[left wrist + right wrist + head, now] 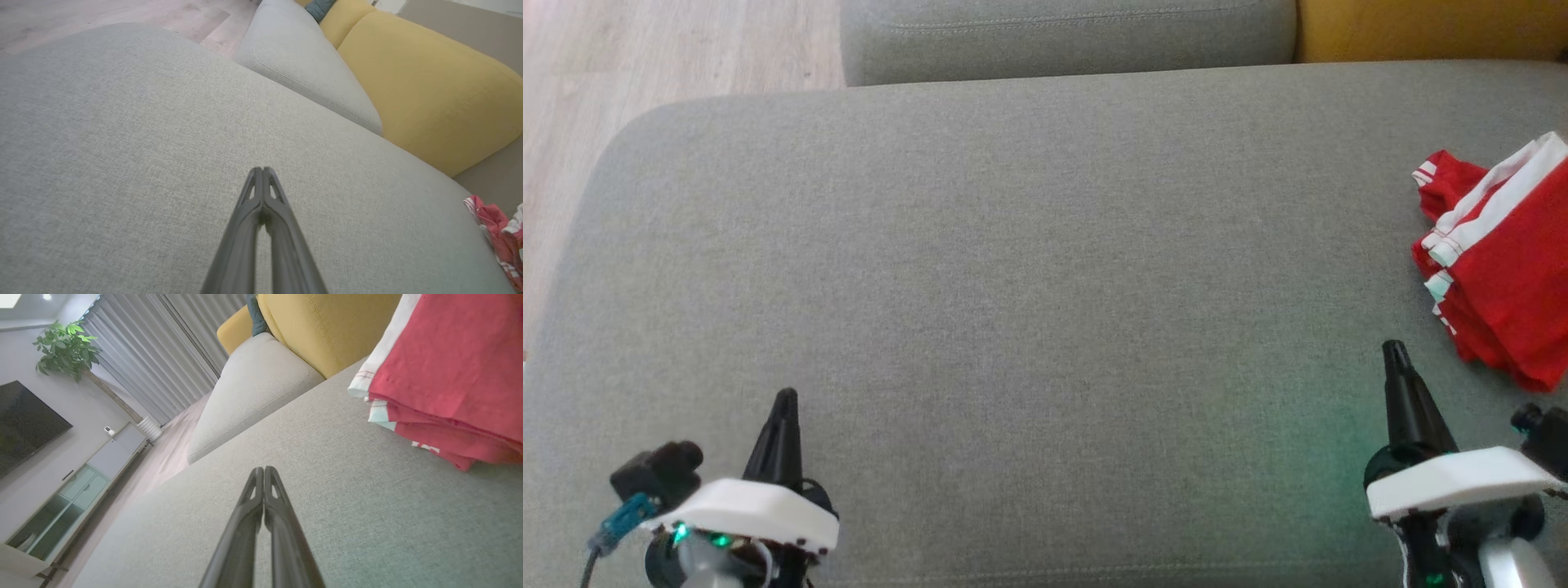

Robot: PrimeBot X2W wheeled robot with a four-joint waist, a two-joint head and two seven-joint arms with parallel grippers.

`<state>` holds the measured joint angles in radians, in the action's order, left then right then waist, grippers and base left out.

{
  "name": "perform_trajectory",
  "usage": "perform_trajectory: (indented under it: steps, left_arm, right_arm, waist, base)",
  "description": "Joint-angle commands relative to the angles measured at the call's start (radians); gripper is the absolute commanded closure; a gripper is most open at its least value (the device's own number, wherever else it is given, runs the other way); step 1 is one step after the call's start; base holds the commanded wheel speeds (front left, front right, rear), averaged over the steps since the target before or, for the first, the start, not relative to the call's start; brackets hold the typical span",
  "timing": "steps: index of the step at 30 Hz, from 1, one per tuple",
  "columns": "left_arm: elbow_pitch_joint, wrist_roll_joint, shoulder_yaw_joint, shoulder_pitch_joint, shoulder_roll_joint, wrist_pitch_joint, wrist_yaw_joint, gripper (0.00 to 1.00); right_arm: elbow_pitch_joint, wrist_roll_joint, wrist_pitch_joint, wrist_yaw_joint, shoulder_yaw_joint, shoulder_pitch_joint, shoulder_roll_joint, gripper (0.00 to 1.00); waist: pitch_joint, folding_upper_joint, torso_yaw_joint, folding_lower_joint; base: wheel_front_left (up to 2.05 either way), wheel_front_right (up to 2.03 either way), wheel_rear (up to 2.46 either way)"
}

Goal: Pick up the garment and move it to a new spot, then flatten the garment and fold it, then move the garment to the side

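At the right edge of the grey sofa cushion [1013, 269], a red garment [1507, 269] with white stripes lay in a folded stack. Both of the robot's tools sat low along the cushion's near edge, well apart: the left gripper [786, 398] toward the left corner, the right gripper [1395, 349] near the garment but not touching it. Each had its fingers pressed together and carried nothing. Folding and the move aside appeared done, with little or nothing left.
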<state>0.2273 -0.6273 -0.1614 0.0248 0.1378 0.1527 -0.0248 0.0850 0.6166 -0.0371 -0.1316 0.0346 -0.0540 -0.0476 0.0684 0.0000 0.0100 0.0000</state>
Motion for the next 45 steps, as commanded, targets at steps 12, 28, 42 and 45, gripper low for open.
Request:
perform_trajectory:
  steps: [12, 28, 42, 45]
  left_arm:
    - [-0.023, -0.166, 0.056, -0.062, -0.003, -0.035, 0.028, 1.0]
    - [-0.015, -0.339, 0.093, -0.076, -0.015, -0.076, 0.054, 1.0]
    - [-0.007, -0.5, 0.129, -0.089, -0.027, -0.116, 0.078, 1.0]
    - [-0.006, -0.534, 0.137, -0.092, -0.03, -0.125, 0.083, 1.0]
  right_arm:
    - [-0.001, 0.173, -0.003, 0.0, -0.001, 0.062, -0.025, 1.0]
    - [0.032, 0.35, -0.01, 0.001, 0.005, 0.082, -0.028, 1.0]
    - [0.062, 0.513, -0.017, 0.001, 0.012, 0.1, -0.029, 1.0]
    - [0.068, 0.548, -0.019, 0.001, 0.014, 0.104, -0.029, 1.0]
  waist:
    - [-0.01, 0.0, -0.002, 0.0]
    - [-0.021, 0.0, -0.003, 0.0]
    - [-0.032, 0.0, -0.005, 0.0]
    - [-0.034, 0.0, -0.005, 0.0]
  base:
    - [0.0, 0.0, 0.0]
    - [0.0, 0.0, 0.0]
    - [0.0, 0.0, 0.0]
    - [0.0, 0.0, 0.0]
